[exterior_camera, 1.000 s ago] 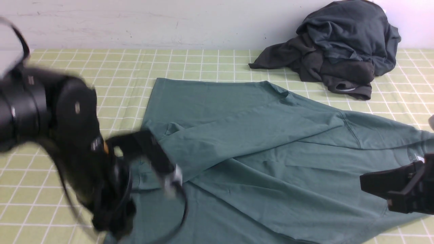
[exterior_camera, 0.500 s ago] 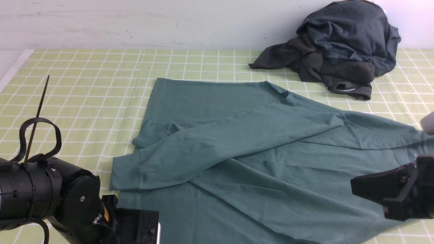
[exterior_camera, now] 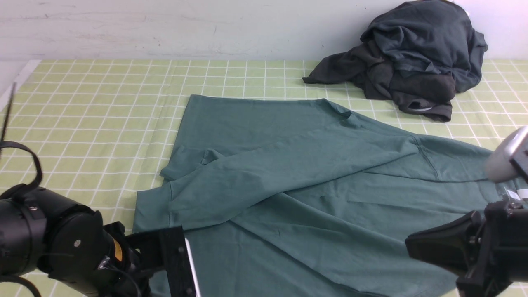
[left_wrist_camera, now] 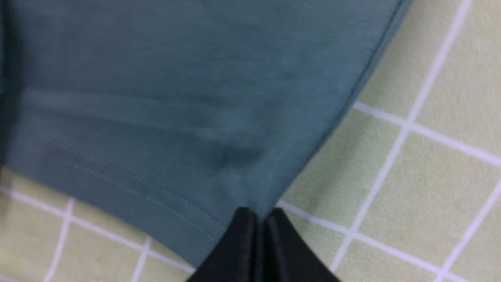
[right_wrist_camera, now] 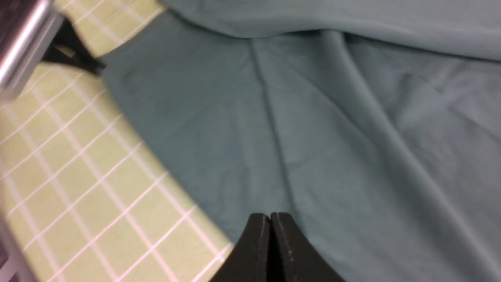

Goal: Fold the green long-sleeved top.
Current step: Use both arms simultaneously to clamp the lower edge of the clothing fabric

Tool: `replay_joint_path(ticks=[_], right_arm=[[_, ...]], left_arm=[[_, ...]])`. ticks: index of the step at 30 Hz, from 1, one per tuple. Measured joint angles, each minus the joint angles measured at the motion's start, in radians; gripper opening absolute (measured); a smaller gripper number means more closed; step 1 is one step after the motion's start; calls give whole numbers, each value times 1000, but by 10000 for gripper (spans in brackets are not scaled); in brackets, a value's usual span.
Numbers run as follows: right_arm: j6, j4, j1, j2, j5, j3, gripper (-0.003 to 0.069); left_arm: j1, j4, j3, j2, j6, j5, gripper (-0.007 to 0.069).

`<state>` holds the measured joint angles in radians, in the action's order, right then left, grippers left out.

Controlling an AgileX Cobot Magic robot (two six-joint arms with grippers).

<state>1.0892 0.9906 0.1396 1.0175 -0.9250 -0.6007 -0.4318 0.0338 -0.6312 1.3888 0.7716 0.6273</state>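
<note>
The green long-sleeved top (exterior_camera: 288,177) lies spread on the checked cloth, one sleeve folded across its body with the cuff (exterior_camera: 152,210) at the left. My left gripper (exterior_camera: 185,268) sits at the top's near left corner. In the left wrist view it (left_wrist_camera: 256,213) is shut on the stitched hem corner of the top (left_wrist_camera: 176,98), and cloth runs in between the jaws. My right gripper (exterior_camera: 410,243) hovers at the near right over the top's edge. The right wrist view shows it (right_wrist_camera: 270,215) shut above the fabric (right_wrist_camera: 313,117), no cloth visibly pinched.
A pile of dark charcoal garments (exterior_camera: 412,62) sits at the far right against the wall. The yellow-green checked tablecloth (exterior_camera: 82,103) lies bare at the left and along the back. The table's left edge (exterior_camera: 18,80) shows at the far left.
My left arm has drawn back from the folded sleeve to the near left corner, where its jaws have closed on the hem. My right gripper has shifted left over the top's edge.
</note>
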Motion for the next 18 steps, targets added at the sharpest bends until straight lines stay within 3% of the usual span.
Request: replay_joint_path(ticks=[4,7,13,14,15,18], right_arm=[[6,-85,33,0,-57,-55,-10],[3,-328,65,5,-57,-157,-4],[-6,-859,72,97,27,-208,43],[-8,-859,72,102,27,-208,46],[-31,-953,71,148,27,-191,74],[-56,-1054,71,229,50,-134,131]], left_arm=[[0,0,0,-53,-126,27,0],[0,0,0,-98,-217,59,0],[0,17,0,-147,-279,80,0],[0,20,0,-148,-280,81,0],[0,33,0,-155,-285,81,0],[0,43,0,-156,-287,82,0]])
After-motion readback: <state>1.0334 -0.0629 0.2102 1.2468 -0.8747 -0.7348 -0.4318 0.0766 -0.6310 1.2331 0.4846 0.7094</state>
